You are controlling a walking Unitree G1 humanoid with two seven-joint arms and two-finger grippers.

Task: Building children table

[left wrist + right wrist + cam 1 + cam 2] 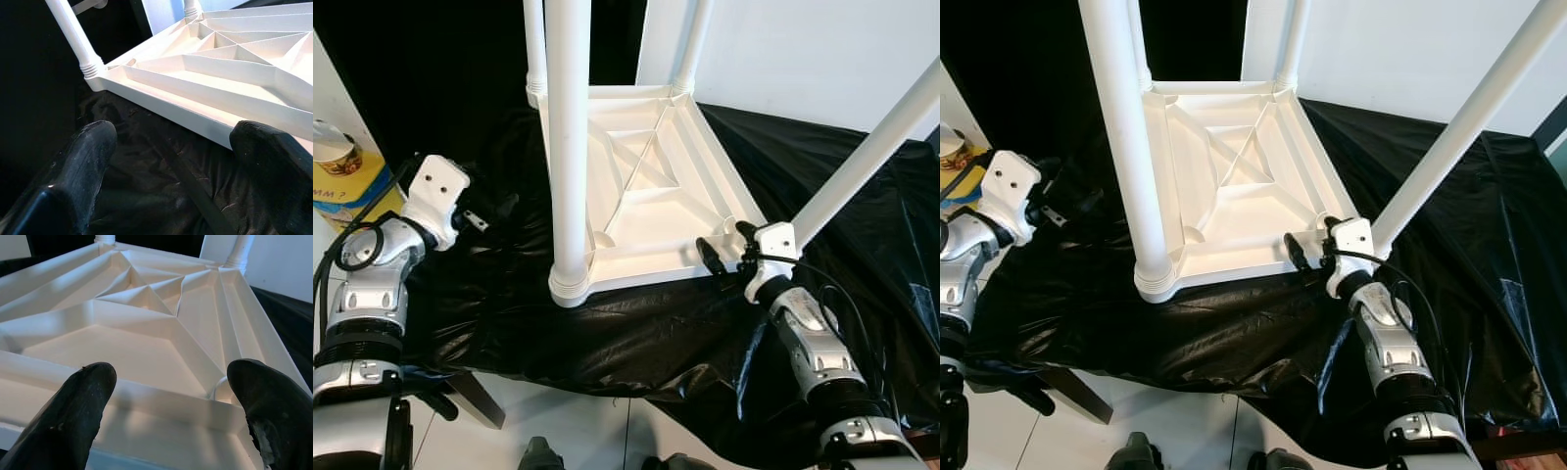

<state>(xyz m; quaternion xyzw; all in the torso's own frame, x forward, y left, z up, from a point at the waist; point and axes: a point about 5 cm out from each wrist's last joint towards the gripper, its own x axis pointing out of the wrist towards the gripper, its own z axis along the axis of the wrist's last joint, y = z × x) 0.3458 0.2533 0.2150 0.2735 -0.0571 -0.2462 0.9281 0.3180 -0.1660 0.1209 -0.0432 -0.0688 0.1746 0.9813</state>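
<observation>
White plastic, the upturned table top (646, 186) lies underside-up on a black sheet (509, 313) in the middle of the scene, so its corner sockets face up; four legs stand in them, one at each corner. The near-right leg (871, 152) rises over the right side, its low end beside the right gripper (724, 252), whose fingers are spread and hold nothing at the near-right rim. The left gripper (181, 147) hovers spread and empty near the left edge, probably ready to steady the top.

i seem to be in a plain indoor room, perhaps a home: white wall (803, 59) behind, pale tiled floor (578, 421) below, black plastic sheeting (607, 333) draped over my surface, and a yellow printed box (347, 181) at my left.
</observation>
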